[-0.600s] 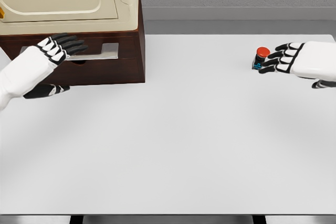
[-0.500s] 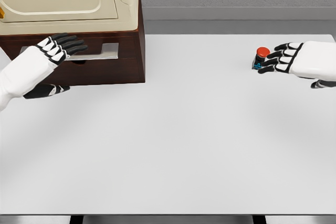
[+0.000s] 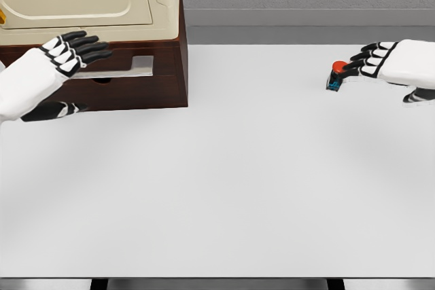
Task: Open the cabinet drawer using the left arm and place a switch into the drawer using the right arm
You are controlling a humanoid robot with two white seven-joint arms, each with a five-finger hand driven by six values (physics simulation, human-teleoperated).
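Although the switch (image 3: 336, 75) was small, its red cap stood up clearly from a dark base with a blue touch low on it, upright on the white tabletop (image 3: 258, 181) near the far right edge and well apart from the cabinet (image 3: 136, 66). Just to its right, the right hand (image 3: 380, 61) reached in with its fingers (image 3: 360, 59) stretched and apart, their black tips touching or nearly touching the cap from the right and slightly above; nothing was gripped yet. The switch thus lay to the left of that palm, toward the middle of the tabletop, so any closing of the fingers would probably have to come around it from that side. Far to the left, the left hand (image 3: 64, 56) hung in front of the dark brown cabinet, fingers extended and spread, holding nothing, their tips just beside the pale metal handle (image 3: 126, 67) of the drawer (image 3: 115, 89), which looked shut. The right hand was by far the nearer to the switch, the left to the drawer.
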